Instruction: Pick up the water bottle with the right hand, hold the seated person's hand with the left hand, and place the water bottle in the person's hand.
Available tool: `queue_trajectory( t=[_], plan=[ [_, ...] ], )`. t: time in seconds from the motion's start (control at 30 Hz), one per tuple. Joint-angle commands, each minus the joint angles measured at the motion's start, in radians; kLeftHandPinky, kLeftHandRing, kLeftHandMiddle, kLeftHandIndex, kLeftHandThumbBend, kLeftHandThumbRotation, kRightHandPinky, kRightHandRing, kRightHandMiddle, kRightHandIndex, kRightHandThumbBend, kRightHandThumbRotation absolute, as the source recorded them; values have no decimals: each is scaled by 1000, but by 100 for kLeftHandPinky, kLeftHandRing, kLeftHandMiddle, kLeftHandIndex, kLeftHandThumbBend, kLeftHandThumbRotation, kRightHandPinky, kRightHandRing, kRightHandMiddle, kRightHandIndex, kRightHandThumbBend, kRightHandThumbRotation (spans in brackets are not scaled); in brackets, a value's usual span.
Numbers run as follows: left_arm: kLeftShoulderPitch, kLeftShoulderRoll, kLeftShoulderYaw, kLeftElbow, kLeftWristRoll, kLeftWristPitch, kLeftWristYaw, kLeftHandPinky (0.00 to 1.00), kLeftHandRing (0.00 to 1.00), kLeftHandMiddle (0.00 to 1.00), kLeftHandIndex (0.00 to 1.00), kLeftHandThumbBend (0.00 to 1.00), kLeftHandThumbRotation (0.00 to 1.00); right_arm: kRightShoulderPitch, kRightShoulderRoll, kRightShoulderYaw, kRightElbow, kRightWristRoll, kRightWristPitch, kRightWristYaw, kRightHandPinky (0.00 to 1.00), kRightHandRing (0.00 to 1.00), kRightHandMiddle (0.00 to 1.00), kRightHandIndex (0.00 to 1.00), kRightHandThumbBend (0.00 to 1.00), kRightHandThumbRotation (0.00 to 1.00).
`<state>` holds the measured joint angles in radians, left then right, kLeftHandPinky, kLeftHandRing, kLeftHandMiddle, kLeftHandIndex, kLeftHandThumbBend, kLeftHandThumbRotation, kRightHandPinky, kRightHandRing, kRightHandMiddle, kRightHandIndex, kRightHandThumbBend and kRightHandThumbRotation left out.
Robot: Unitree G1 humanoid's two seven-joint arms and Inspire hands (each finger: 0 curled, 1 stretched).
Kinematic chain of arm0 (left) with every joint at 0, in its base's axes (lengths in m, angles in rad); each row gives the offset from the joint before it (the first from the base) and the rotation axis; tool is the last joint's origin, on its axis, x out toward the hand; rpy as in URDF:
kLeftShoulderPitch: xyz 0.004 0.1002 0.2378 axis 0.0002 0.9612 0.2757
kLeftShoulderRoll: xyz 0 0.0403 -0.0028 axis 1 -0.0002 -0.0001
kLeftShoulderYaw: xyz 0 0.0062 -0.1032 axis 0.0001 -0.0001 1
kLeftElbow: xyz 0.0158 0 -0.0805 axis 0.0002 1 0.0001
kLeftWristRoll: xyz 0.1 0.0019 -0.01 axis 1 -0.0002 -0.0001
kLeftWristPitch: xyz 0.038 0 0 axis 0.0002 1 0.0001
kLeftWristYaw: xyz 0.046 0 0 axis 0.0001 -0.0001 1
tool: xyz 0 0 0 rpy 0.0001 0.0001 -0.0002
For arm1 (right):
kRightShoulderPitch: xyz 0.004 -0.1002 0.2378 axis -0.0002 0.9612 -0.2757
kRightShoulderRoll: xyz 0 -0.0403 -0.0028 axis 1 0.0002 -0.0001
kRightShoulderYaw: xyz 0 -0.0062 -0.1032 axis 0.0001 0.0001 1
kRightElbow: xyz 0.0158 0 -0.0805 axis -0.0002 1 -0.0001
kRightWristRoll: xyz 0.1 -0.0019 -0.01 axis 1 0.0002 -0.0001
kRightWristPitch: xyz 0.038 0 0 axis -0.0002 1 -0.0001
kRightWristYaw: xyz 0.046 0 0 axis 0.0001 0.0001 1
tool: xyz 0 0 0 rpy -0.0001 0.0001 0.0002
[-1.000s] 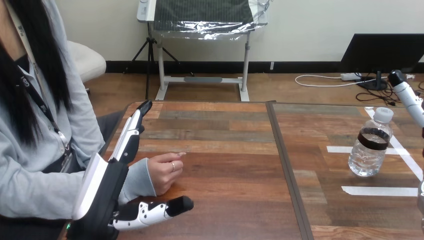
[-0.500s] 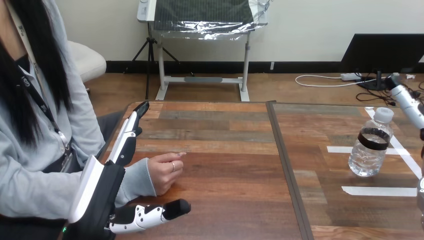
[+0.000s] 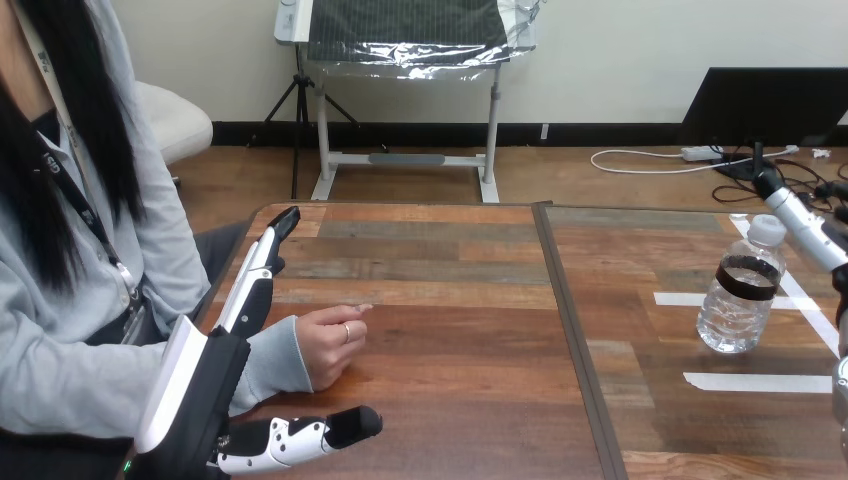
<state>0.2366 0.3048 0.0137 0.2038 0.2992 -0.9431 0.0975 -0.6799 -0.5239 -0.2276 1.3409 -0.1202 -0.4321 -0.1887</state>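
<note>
I have the left hand [image 3: 200, 390] low at the left of the frame, set edge-on beside the person's hand [image 3: 325, 345]. Its fingers [image 3: 255, 275] run straight up the frame along the far side of the person's sleeve. Its thumb [image 3: 300, 438] lies stretched out on the near side, so the wrist sits in the gap between them — bracketed, not gripped, and I can't tell whether anything touches. I read that as a cradle ready to close, with nothing curled yet. The person's hand rests on the table [image 3: 450, 340] in a loose fist, so there is no open palm to receive anything.

The water bottle [image 3: 735, 315] stands upright at the right of the frame, well apart from the person. It sits among white tape marks [image 3: 760, 381] that look like its start spot. My right hand [image 3: 805, 225] comes in at the right edge; the one finger I see is straight, slanting up-left just behind the cap, and nothing is wrapped round the bottle. I judge it is lined up for a side grasp of the body — the pick-up is not yet made, and the left hold is not yet closed either
</note>
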Motion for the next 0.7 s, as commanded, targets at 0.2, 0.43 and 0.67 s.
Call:
queue_trajectory(
  t=[0.2, 0.43, 0.67],
  plan=[
    [-22, -4, 13, -66, -32, -15, -12, 96, 100, 100, 100, 100, 67, -80, 22, -25, -7, 40, 16, 72, 78, 88, 95, 100, 96, 54],
    [-17, -4, 12, -70, -41, -18, -18, 97, 100, 100, 100, 100, 66, -76, 31, -24, -3, 44, 49, 89, 84, 91, 96, 100, 90, 50],
    [-11, -6, 12, -77, -54, -17, -25, 98, 100, 100, 100, 100, 66, -72, 38, -15, -2, 39, 70, 85, 88, 93, 96, 100, 84, 45]
  ],
)
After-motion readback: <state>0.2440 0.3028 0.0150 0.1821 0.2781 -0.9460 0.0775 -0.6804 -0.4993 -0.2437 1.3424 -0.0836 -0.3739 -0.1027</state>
